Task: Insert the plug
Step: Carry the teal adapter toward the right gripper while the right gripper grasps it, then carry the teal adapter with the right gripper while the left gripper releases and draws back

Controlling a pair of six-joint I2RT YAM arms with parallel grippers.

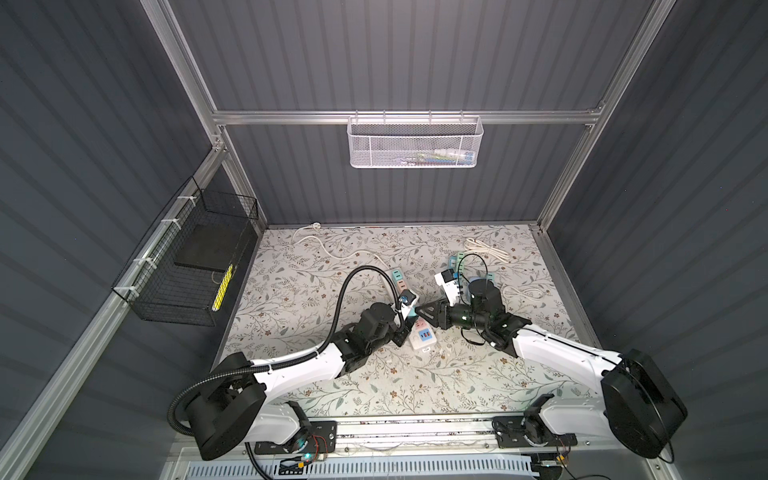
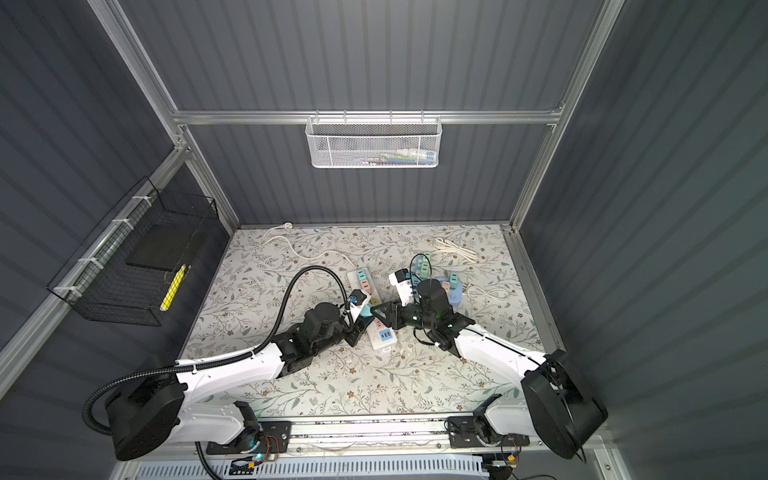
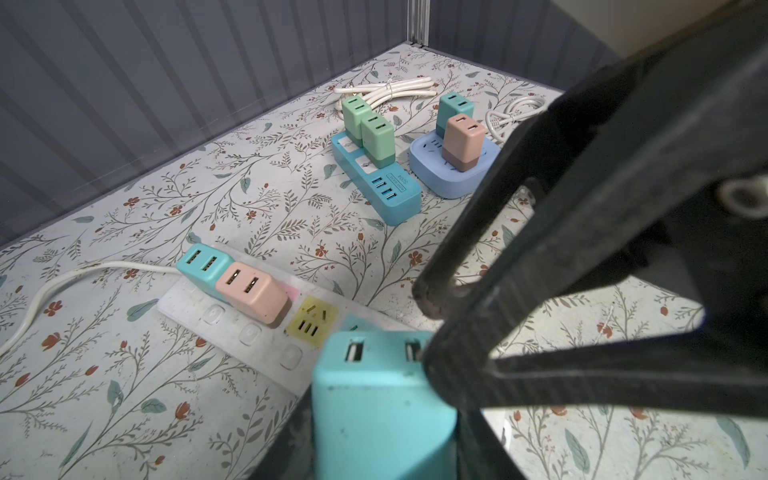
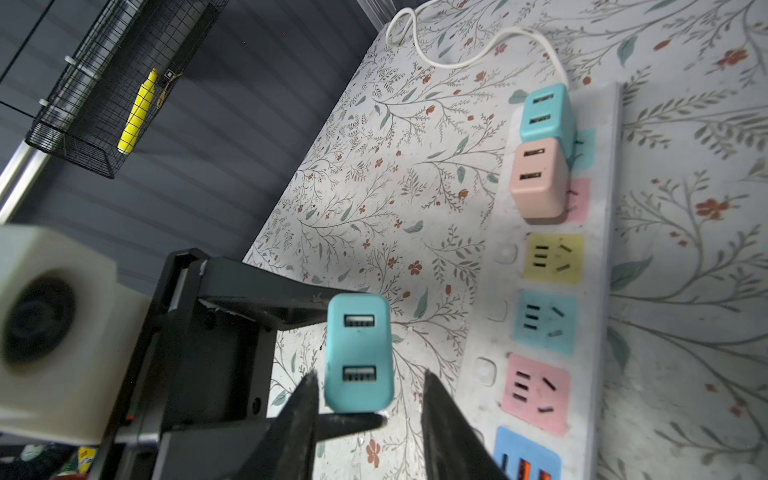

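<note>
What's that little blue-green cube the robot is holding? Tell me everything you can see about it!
It is a small teal plug, a charger block of smooth plastic with rounded corners, two USB slots on its face and a few dark specks. The left gripper is shut on it, black fingers pressing two opposite sides, holding it beside the white power strip. The right gripper has its jaws open on either side of it.

A: What do we enter for the worktop?
B: Flat, covered in a floral print. Lying on it we count three: a white power strip with coloured socket patches, a blue power strip, and a rounded pale-blue power strip just beside that.
A: Cables?
B: We list a tied white cable bundle toward the back, and a white cord running from the white power strip.
</note>
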